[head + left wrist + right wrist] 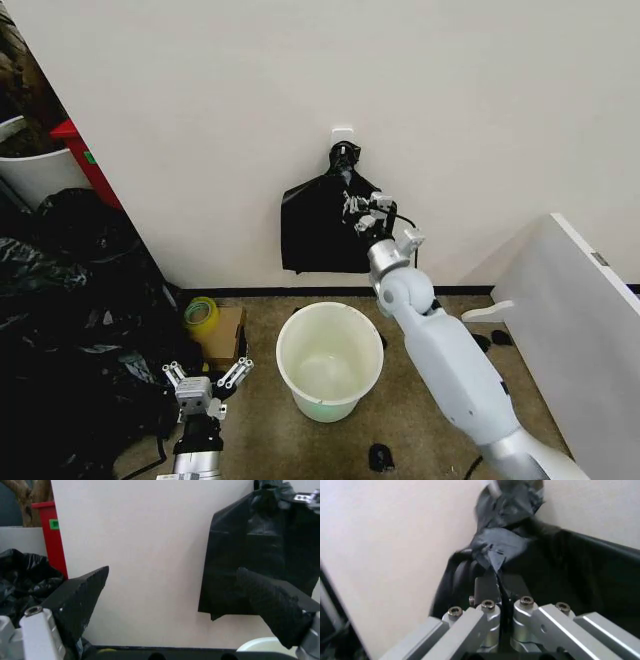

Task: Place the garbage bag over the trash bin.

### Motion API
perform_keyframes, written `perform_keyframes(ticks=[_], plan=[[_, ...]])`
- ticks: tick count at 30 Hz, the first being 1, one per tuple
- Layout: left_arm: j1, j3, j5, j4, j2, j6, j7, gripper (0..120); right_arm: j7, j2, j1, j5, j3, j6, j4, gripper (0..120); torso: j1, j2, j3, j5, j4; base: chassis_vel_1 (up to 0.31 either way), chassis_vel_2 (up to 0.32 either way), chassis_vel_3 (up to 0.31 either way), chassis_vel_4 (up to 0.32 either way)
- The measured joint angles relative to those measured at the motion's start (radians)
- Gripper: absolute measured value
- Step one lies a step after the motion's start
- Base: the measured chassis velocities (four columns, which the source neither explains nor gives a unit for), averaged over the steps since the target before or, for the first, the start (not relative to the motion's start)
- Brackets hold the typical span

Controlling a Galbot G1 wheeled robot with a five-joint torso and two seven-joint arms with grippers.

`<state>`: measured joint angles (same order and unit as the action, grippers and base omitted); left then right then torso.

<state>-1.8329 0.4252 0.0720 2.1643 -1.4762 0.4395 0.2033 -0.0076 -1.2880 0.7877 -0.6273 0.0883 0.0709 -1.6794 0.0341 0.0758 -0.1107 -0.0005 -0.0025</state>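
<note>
The trash bin, a round white bucket with a pale greenish base, stands open on the floor below the wall; its rim also shows in the left wrist view. A flat black bundle with a knotted top hangs from a wall hook. My right gripper is raised against its upper part and shut on a thin wrinkled flap of black plastic, the garbage bag. My left gripper hangs low, left of the bin, open and holding nothing.
A big heap of black sacks fills the floor at the left. A cardboard box with a yellow tape roll sits beside the bin. A white panel stands at the right. Small dark objects lie on the floor.
</note>
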Motion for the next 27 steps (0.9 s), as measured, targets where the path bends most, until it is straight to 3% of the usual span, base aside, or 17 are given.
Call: perform_keyframes(ticks=[6,14,27], plan=[[0.006,-0.006,0.0,0.0,0.006,0.001,0.0,100,-0.054,0.071,0.192,0.167,0.011,0.038,-0.138,0,0.0,0.0,0.0,-0.0001,-0.0003,0.0,0.0,0.0,0.0],[0.011,-0.011,0.002,-0.001,0.016,0.006,0.0,100,-0.117,0.107,0.397,0.37,0.043,0.104,-0.275,0,0.0,0.0,0.0,-0.0002,0.0,0.0,0.0,0.0,0.0],[0.004,-0.009,-0.001,0.015,0.057,0.012,0.002,100,-0.163,0.105,0.635,0.548,0.071,0.206,-0.336,0,0.0,0.0,0.0,-0.0002,0.0,0.0,0.0,0.0,0.0]])
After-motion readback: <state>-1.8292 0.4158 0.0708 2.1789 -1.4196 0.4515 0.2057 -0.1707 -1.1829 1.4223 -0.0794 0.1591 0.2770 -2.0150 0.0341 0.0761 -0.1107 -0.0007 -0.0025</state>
